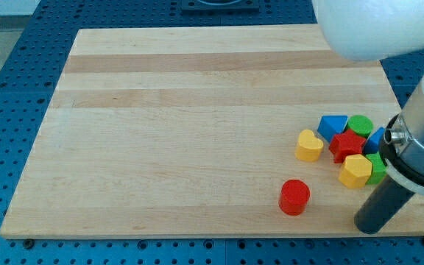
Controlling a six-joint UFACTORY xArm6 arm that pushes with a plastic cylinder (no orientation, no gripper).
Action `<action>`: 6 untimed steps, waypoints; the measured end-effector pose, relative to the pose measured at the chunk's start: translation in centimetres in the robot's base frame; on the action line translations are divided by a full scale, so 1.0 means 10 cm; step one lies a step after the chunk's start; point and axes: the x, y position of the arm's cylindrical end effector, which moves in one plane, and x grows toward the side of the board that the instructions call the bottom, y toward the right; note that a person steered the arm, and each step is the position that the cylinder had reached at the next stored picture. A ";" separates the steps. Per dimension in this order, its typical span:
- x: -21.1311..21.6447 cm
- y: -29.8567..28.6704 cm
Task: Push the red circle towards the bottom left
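The red circle (pixel 294 196) lies on the wooden board (pixel 197 132) near its bottom edge, right of centre. My tip (pixel 369 227) is at the end of the dark rod, near the board's bottom right corner. It sits to the right of the red circle and slightly below it, with a clear gap between them.
A cluster of blocks lies above the tip: a yellow heart (pixel 309 145), a blue triangle (pixel 333 125), a green circle (pixel 360 124), a red star (pixel 347 146), a yellow hexagon (pixel 355 171), a green block (pixel 377 168) and a blue block (pixel 377 139). The arm's white body (pixel 377 26) covers the view's top right.
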 end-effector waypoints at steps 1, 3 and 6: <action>-0.18 -0.42; -0.44 -1.55; -0.61 -1.92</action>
